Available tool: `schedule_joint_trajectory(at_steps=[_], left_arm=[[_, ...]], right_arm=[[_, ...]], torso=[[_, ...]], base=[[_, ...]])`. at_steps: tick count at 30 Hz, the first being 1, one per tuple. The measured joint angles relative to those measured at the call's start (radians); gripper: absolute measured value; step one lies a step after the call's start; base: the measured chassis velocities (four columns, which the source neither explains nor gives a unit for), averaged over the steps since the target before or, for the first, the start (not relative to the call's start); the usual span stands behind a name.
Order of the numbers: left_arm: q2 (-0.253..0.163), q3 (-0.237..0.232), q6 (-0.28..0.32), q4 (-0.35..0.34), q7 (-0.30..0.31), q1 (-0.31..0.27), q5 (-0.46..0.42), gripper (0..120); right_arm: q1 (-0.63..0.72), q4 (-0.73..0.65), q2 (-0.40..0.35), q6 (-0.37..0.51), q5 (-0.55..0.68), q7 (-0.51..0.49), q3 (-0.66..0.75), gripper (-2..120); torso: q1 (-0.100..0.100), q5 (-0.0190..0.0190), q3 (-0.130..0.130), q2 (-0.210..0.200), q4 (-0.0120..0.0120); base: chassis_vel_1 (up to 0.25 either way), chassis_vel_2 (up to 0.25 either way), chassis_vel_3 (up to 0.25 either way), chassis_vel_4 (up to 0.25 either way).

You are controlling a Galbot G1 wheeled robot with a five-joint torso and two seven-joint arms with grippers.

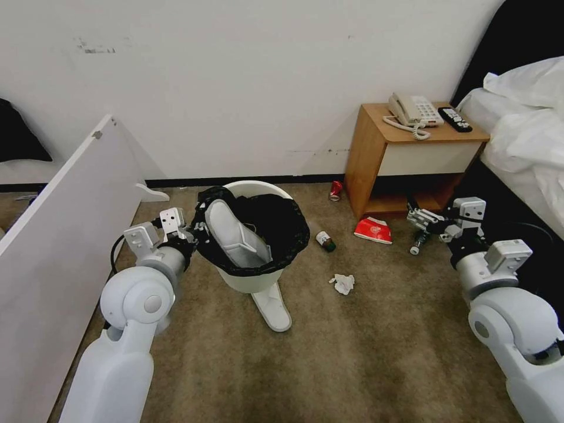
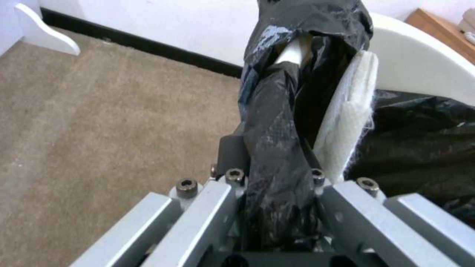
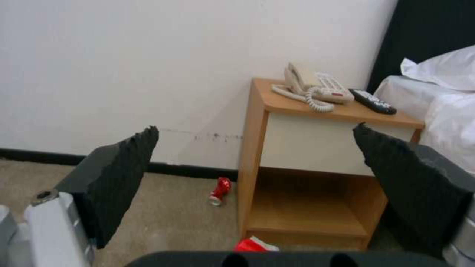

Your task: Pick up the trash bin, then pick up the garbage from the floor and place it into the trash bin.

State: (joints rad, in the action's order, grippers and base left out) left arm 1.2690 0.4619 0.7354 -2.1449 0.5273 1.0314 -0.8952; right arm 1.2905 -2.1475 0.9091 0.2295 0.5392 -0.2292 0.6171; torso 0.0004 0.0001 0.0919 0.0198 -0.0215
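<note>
The trash bin [image 1: 249,281] is white with a black bag [image 1: 282,226] over its rim and tilts toward me. My left gripper [image 1: 197,232] is shut on its bagged rim [image 2: 272,155]. One white slipper [image 1: 232,232] [image 2: 346,126] stands inside it. A second slipper [image 1: 273,308] lies on the carpet, partly under the bin. On the floor lie a tissue [image 1: 342,284], a small bottle [image 1: 324,241], a red packet [image 1: 373,230] [image 3: 252,244] and a red can [image 1: 335,190] [image 3: 219,191]. My right gripper [image 1: 420,220] [image 3: 256,131] hangs open and holds nothing, just above another small bottle [image 1: 418,244].
A wooden nightstand [image 1: 411,158] [image 3: 317,167] with a telephone [image 1: 411,110] and a remote [image 1: 455,119] stands against the wall. A bed [image 1: 523,135] borders the right side. A white board [image 1: 59,235] leans at the left. Open carpet lies in front.
</note>
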Motion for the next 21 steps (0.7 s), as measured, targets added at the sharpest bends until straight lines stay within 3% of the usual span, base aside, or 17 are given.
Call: schedule_joint_trajectory(at_steps=[21], left_arm=[[0.002, -0.005, 0.0, 0.0, -0.001, 0.0, 0.002, 4]], right_arm=[[0.069, -0.029, -0.011, -0.014, -0.007, 0.01, 0.053, 100]], torso=[[0.0, 0.0, 0.0, 0.0, 0.0]], base=[[-0.065, 0.06, 0.057, -0.062]])
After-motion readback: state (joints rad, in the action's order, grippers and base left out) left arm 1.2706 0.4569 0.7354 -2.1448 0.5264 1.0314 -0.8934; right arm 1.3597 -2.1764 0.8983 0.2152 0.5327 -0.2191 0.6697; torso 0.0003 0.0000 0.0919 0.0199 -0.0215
